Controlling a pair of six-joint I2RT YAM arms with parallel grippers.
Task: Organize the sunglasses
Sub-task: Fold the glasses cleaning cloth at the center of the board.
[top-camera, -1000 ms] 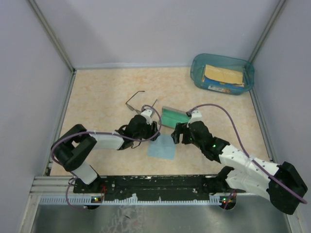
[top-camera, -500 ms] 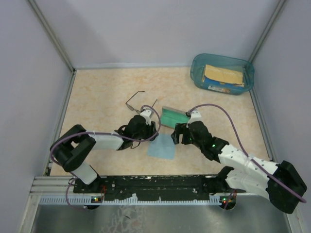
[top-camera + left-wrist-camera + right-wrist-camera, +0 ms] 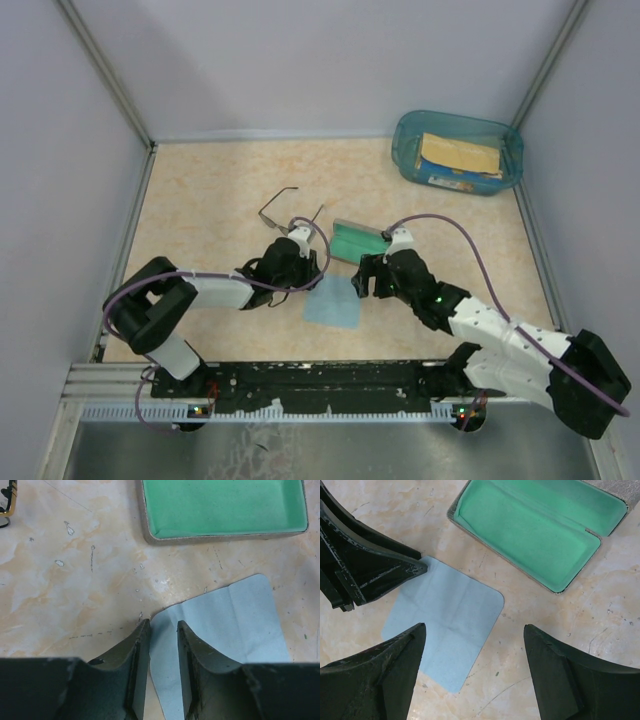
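Sunglasses out on the counter, both claws by the cloth

Your sunglasses [image 3: 276,205] lie on the counter [image 3: 200,180], off to the left of the open case [image 3: 530,530] and a bit farther back. They are not in the case and no claw touches them. Your left wrist camera shows only a tiny bit of them in its top left corner.

Your left claw [image 3: 162,625] is low over the counter at the left corner of the light blue cloth [image 3: 225,625]. Its two fingers [image 3: 137,645] stand close together with a thin gap between them. The edge of the cloth lies in that gap. The fingers are not pressed shut on it, so the claw has hold of nothing.

Your right claw [image 3: 475,627] hangs above the cloth with its fingers spread wide. It holds nothing. From its camera you see the cloth lying flat below, and the case just beyond it with its green inside facing up.

The cloth sits just in front of the case, near it but not touching. A blue bin [image 3: 405,150] stands well apart in the far right corner of the counter.
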